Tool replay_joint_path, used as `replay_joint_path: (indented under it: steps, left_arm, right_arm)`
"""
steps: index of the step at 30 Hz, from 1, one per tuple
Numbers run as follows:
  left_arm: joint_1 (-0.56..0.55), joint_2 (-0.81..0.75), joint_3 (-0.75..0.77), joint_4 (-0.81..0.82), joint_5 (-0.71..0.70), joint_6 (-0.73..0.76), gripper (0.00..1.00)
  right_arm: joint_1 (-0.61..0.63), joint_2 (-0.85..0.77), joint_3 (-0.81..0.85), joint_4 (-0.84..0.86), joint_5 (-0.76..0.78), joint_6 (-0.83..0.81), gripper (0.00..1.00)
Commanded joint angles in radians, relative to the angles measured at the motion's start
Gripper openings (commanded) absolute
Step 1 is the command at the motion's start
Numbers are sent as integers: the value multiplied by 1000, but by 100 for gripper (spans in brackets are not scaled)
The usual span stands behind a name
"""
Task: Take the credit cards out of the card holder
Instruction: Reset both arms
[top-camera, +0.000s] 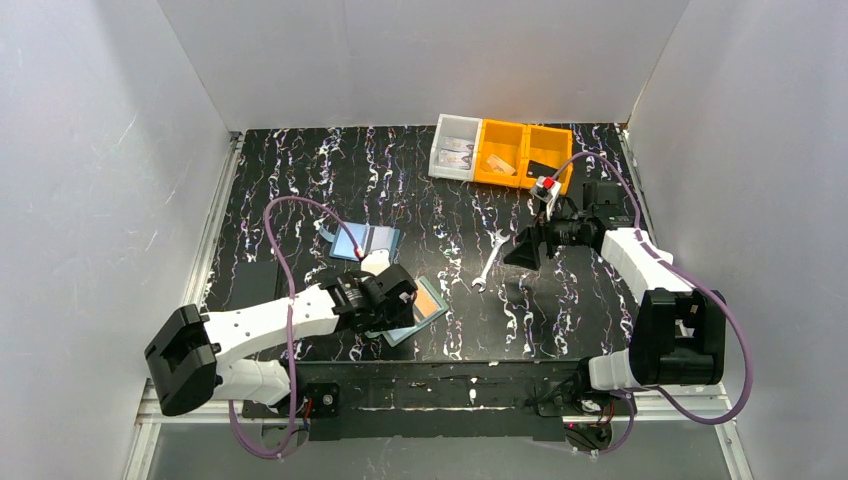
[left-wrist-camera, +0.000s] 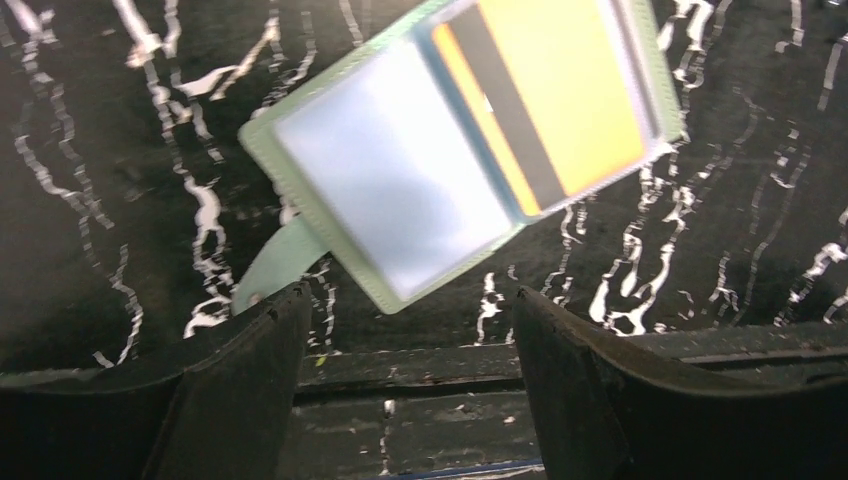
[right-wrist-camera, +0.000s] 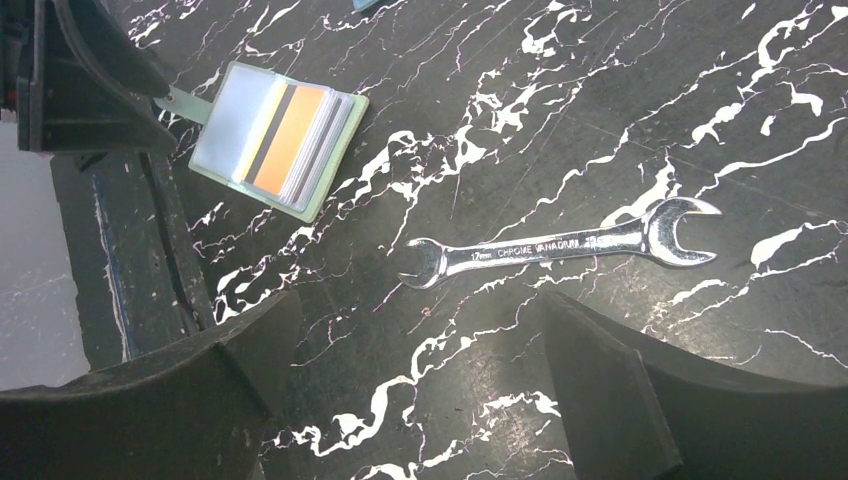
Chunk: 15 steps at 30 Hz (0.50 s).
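Hovering open, your left hand (left-wrist-camera: 410, 300) has the card holder (left-wrist-camera: 400, 170) at its 12 o'clock; right hand (right-wrist-camera: 420, 300) open too, facing the wrench (right-wrist-camera: 550, 248).

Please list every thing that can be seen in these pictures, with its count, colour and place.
card holder: 1, sage green, open, on the table
orange card: 1, orange with dark stripe, inside the card holder
flat rectangle: 1, light blue with dark stripe, behind the left arm
wrench: 1, silver, table centre
orange bins: 2, orange, rear right
clear bin: 1, clear, beside the orange bins
table: 1, black, white veins
left gripper: 1, black, open, at the card holder
right gripper: 1, black, open, near the wrench
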Motion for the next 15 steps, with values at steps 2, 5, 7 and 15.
replay_joint_path:
  steps: [2,5,7,15]
  left_arm:
    - [4,-48,58,-220,-153,-60,72]
    - [24,-84,47,-215,-156,15,76]
    - [71,-119,25,-153,-93,121,84]
    - [346,-354,-65,55,173,397,98]
  right_arm:
    - [7,9,43,-17,-8,-21,98]
    - [8,5,48,-30,2,-35,98]
    - [7,-1,50,-37,18,-47,98]
    - [-25,-42,44,-37,65,-70,98]
